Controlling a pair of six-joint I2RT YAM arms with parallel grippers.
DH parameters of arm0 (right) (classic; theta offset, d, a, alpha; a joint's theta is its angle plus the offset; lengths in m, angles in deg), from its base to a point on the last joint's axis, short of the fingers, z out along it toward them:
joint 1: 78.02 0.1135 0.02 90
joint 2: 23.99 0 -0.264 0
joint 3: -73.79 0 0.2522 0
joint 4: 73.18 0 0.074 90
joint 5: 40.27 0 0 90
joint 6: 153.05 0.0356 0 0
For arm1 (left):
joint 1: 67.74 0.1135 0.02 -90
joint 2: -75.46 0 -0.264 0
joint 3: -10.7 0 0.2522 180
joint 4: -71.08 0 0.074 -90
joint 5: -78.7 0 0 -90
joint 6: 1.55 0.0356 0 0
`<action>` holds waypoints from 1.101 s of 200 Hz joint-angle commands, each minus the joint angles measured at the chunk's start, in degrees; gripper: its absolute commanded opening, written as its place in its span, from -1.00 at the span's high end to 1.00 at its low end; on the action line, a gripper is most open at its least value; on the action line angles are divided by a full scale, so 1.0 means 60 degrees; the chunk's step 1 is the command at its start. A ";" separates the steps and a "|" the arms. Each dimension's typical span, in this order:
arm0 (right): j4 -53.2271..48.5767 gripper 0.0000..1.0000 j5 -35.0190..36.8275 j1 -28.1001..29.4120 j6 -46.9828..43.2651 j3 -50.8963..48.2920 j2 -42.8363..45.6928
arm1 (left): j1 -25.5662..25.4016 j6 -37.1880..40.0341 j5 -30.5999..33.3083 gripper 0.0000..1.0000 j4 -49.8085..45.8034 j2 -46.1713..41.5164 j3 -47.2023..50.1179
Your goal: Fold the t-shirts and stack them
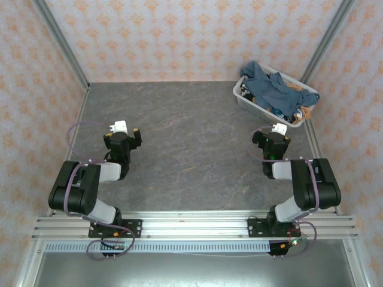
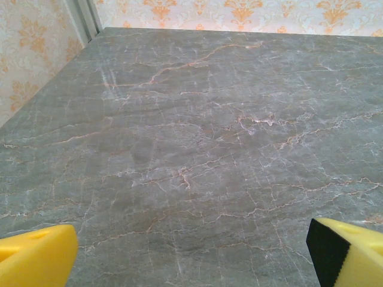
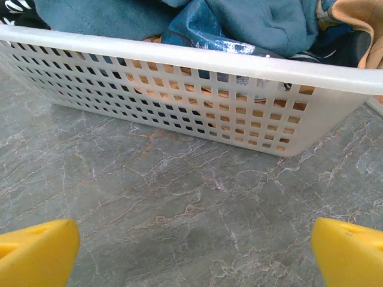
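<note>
The t-shirts lie crumpled in a white lattice basket (image 1: 246, 100) at the table's far right corner. On top is a slate-blue shirt (image 1: 270, 88), with a black one (image 1: 286, 113) and an orange-tan one (image 1: 307, 111) at the basket's right end. In the right wrist view the blue shirt (image 3: 257, 18), the orange-tan shirt (image 3: 359, 24) and black cloth with white print (image 3: 15, 7) bulge over the basket's rim (image 3: 179, 57). My right gripper (image 1: 273, 136) (image 3: 194, 254) is open just in front of the basket, holding nothing. My left gripper (image 1: 124, 134) (image 2: 191, 257) is open over bare table at the left.
The grey marble tabletop (image 1: 191, 137) lies bare between the two arms. Patterned walls with metal corner posts (image 1: 63, 42) close in the left, back and right sides. The basket wall (image 3: 179, 95) stands close ahead of the right fingers.
</note>
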 commanded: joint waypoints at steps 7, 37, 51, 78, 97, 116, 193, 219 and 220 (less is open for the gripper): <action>-0.0040 -0.98 -0.0056 -0.0080 -0.0102 0.0190 -0.0039 | -0.0008 0.0198 -0.0048 -1.00 -0.0108 0.0022 -0.0114; -0.0038 -0.98 -0.0056 -0.0080 -0.0112 0.0190 -0.0028 | -0.0008 0.0188 -0.0048 -1.00 -0.0104 0.0022 -0.0114; -0.0039 -0.98 -0.0057 -0.0073 -0.0102 0.0198 -0.0025 | -0.0004 0.0187 -0.0048 -1.00 -0.0109 0.0022 -0.0123; -0.0056 -0.98 -0.0063 -0.0080 -0.0096 0.0201 -0.0040 | -0.0008 0.0183 -0.0055 -1.00 -0.0124 0.0022 -0.0129; -0.0268 -0.98 0.0398 0.0029 -0.0097 0.0257 0.0417 | -0.0007 0.0234 -0.0220 -1.00 -0.0520 -0.0392 -0.0217; -0.3978 -0.98 0.1609 0.0286 0.0652 0.1717 0.2281 | -0.0463 0.0380 0.0935 -1.00 -0.2317 -0.1884 -0.0688; -1.1529 -0.99 -0.0465 -0.0607 0.5570 1.0286 -0.0207 | 0.0169 -0.5627 -0.1789 -1.00 -1.1216 -0.0981 -0.9008; -1.2995 -0.91 -0.0658 -0.0698 0.5847 1.3261 -0.2784 | -0.0795 -0.5748 -0.3065 -0.96 -1.1495 0.0022 -1.0741; -1.3061 -0.90 -0.0672 -0.0711 0.5861 1.3368 -0.2876 | -0.0827 -0.5754 -0.3153 -0.95 -1.1508 0.0051 -1.0789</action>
